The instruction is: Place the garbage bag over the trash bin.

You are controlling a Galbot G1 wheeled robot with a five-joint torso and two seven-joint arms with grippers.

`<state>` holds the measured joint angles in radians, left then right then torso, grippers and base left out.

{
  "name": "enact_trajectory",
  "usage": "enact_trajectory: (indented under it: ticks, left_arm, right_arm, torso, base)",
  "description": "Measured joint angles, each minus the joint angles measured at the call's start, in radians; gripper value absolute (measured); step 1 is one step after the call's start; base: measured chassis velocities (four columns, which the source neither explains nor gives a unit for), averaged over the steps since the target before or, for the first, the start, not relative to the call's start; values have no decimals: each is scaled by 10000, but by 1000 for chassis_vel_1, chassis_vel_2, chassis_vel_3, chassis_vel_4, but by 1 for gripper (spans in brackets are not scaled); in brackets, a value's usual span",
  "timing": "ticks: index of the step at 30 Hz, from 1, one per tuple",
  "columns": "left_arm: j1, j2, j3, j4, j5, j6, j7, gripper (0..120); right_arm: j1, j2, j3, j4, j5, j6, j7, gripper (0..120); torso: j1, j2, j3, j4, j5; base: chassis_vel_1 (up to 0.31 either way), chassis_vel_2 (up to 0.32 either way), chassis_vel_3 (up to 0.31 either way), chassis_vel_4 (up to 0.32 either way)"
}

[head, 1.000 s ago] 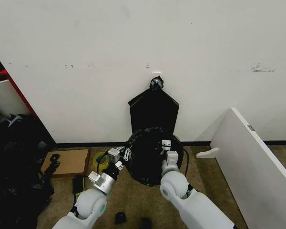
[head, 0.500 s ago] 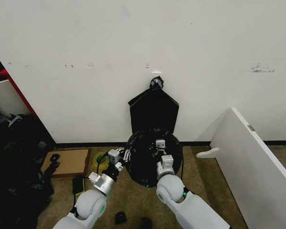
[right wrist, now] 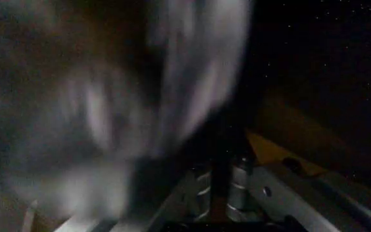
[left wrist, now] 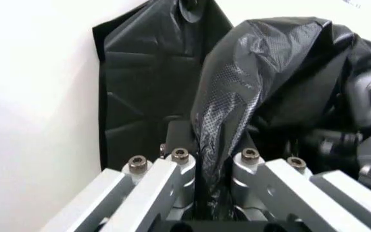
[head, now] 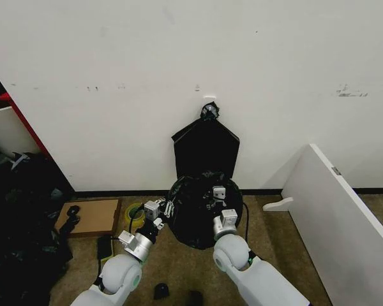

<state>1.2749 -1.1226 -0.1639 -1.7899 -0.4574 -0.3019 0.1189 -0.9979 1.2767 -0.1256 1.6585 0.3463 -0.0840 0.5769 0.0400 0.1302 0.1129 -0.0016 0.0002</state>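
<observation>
Against the white wall [head: 179,57] ahead of us, on the tan carpet [head: 179,268], sits the garbage bag [head: 195,217], a round glossy black mound draped where the trash bin would stand; we cannot see any of the bin's cream plastic under the film. Directly behind it, hanging flat on the wall from a knot at its top, is the black bundle of bags [head: 206,150]. From the head camera the bag looks like one dark dome with faint crinkles. Our left wrist camera adds what that view cannot: the film is thin, finely dotted in texture, greyish where light strikes the folds, and a gathered pleat of it runs down between our left gripper's [left wrist: 212,164] two metal fingers [left wrist: 172,166], which are clamped on it at the bag's left edge. In the head view that same gripper [head: 158,207] sits just beside the bag's left rim.

Our right gripper [head: 218,193] reaches over the top of the mound, near its right half. Its wrist camera is dark and smeared; we can make out the two fingers [right wrist: 237,186] drawn close together with a narrow dark slot between them, but we cannot tell whether film is caught there.

Room to the right is bounded by the leaning white board [head: 335,210]; to the left lie a cardboard piece [head: 92,217] and a yellow tape roll [head: 135,210], close to our left arm.
</observation>
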Motion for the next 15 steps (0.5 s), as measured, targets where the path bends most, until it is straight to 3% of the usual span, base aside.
enact_trajectory:
  ticks: [9,15]
  left_arm:
    - [-36,35,-8,-11,1,15,59,4]
    - [-122,15,9,224,10,0,60,4]
  right_arm:
    - [83,-87,-196,228,-349,-2566,1415,0]
    - [-72,-381,-321,838,-389,-3120,1536,0]
  torso:
    - [0,0,0,1,1]
    - [0,0,0,1,1]
  base:
    - [0,0,0,0]
    - [0,0,0,0]
